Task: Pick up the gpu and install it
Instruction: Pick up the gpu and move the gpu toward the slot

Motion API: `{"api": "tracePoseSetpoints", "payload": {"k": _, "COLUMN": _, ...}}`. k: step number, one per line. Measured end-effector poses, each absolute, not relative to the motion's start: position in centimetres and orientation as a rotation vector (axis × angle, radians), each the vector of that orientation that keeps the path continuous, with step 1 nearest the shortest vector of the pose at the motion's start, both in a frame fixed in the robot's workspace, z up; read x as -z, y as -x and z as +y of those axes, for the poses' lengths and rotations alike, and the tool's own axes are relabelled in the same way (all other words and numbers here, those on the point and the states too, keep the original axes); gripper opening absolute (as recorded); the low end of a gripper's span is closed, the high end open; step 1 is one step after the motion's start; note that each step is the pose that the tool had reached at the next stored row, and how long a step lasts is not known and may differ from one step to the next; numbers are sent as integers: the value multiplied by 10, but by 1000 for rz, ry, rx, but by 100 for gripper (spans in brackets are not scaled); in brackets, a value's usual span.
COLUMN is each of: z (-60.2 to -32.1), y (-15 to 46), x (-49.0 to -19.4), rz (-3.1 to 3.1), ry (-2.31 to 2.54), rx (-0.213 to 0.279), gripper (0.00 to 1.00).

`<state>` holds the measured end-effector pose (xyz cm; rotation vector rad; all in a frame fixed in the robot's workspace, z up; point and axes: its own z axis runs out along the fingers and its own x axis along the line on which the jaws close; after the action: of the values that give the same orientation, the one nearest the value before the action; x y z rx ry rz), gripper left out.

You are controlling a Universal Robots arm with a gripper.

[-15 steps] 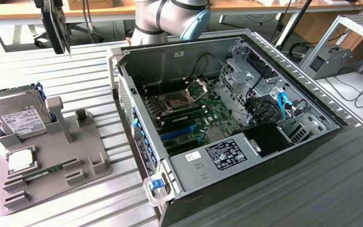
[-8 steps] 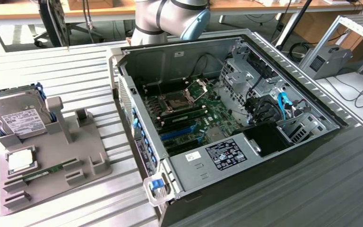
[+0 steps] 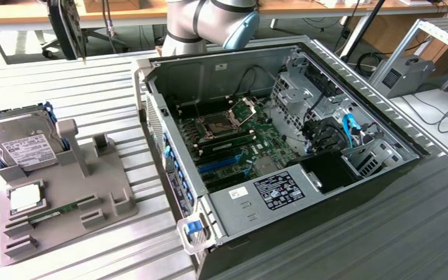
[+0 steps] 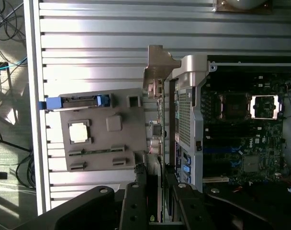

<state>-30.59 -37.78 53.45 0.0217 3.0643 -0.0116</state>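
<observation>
The gpu (image 4: 160, 125) appears edge-on in the wrist view as a thin card, with its silver bracket (image 4: 157, 67) at the end far from me. My gripper (image 4: 160, 203) is shut on the card, one black finger (image 4: 135, 203) on each side of it. The card hangs high over the gap between the grey holder (image 4: 100, 143) and the open computer case (image 4: 189, 96). The motherboard (image 4: 241, 139) lies inside the case, with blue slots (image 3: 220, 163) along its near side. In the exterior view the arm (image 3: 208, 23) stands behind the case (image 3: 185, 175).
On the grey holder (image 3: 119, 201), at the exterior view's left, are a silver hard drive (image 3: 21, 143), a square processor (image 3: 25, 197) and a green memory stick (image 3: 56, 213). Cables and drive cages (image 3: 340, 134) fill the case's right side. The ribbed metal table (image 3: 115, 87) ends near desks and cables.
</observation>
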Motion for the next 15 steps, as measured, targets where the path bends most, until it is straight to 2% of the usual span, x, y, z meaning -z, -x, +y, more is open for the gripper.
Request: {"api": "tracePoseSetpoints", "payload": {"k": 15, "z": -385, "y": 306, "x": -532, "rz": 3064, "ry": -21, "rx": 39, "gripper": 26}}
